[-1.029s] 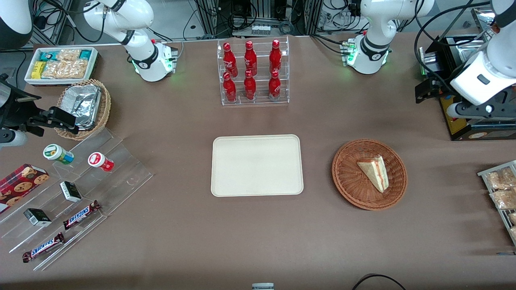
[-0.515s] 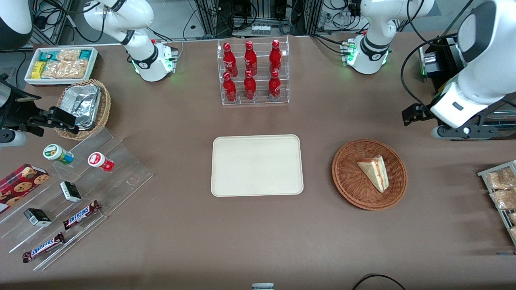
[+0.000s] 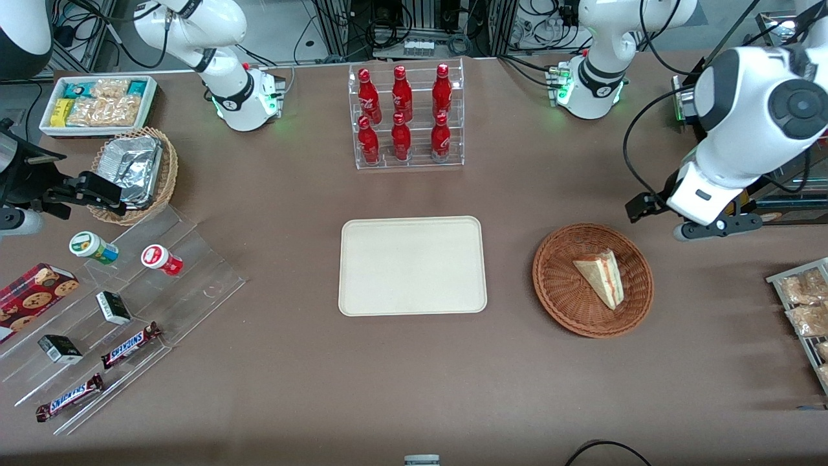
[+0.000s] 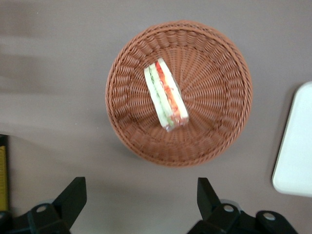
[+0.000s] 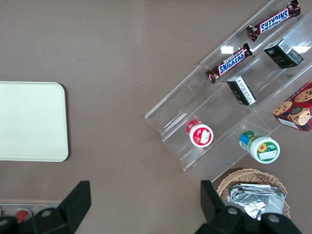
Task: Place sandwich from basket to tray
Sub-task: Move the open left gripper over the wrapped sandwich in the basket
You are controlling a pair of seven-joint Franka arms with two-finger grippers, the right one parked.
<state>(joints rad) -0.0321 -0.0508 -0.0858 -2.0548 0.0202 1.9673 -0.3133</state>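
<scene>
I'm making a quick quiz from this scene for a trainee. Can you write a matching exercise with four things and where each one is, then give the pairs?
Things:
1. sandwich
2. tray
3. gripper
4. red bottles

Places or states:
A. in a clear tiered rack
B. lying in the basket
C. open, above the table beside the basket
D. bare, between the basket and the clear stepped shelf

Pairs: 1-B, 2-D, 3-C, 4-A

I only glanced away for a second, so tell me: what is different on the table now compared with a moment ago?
Only the working arm moved: its gripper has come down beside the basket, jaws open, holding nothing, and still hangs well above the table. The sandwich lies in the basket as before, and the tray has not shifted.
</scene>
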